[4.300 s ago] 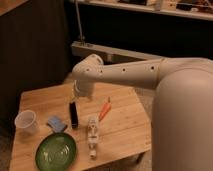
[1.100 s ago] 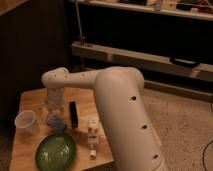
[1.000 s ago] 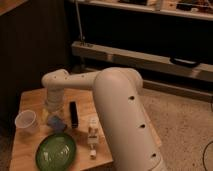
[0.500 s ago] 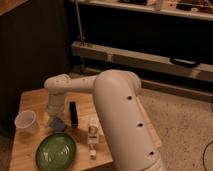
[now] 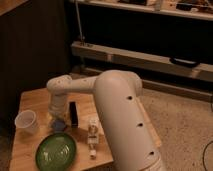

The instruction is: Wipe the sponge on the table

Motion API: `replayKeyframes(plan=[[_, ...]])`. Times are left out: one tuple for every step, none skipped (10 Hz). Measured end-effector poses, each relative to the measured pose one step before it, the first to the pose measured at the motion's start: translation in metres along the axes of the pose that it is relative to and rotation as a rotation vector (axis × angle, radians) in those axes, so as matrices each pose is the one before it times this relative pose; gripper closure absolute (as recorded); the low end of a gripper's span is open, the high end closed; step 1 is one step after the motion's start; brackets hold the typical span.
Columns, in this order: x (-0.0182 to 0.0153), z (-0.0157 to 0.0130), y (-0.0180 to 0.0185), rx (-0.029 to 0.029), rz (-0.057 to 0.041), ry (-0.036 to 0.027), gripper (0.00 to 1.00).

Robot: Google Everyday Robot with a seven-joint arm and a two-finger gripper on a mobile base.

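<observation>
On table (image 5: 35,102) beside black bar (image 5: 73,113), fingers (image 5: 56,118) just above sponge (image 5: 59,125); apart or clamped, cannot tell

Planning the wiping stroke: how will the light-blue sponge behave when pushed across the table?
The sponge looks like a small soft block, so it will probably squash under the gripper, which sits right above it. Lying flat on the table, it should slide, not roll. It seems light, so it may skid toward the nearby black bar.

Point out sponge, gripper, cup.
sponge (image 5: 61,125), camera view, blue corner showing below the gripper
gripper (image 5: 57,118), camera view, its tip, just over the sponge
cup (image 5: 26,122), camera view, side wall
</observation>
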Motion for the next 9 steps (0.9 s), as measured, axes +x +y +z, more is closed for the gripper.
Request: replayKeyframes(plan=[[-0.00055, 0.00145, -0.00054, 0.00834, 0.00493, 0.00734, 0.47], [-0.00059, 0.00049, -0.00059, 0.00715, 0.00409, 0.00475, 0.52], [-0.00062, 0.00074, -0.00091, 0.00869, 0.00540, 0.00554, 0.53], [-0.00113, -0.00008, -0.00029, 0.00809, 0.00608, 0.00292, 0.54], [-0.00105, -0.00121, 0.00000, 0.00703, 0.00406, 0.00021, 0.61], [-0.00092, -0.00091, -0.00007, 0.00670, 0.00481, 0.00084, 0.71], [-0.00093, -0.00084, -0.00004, 0.00687, 0.00488, 0.00217, 0.80], [-0.00035, 0.00033, -0.00163, 0.01528, 0.00622, 0.00680, 0.84], [-0.00188, 0.00093, 0.00261, 0.02240, -0.00073, 0.00896, 0.86]])
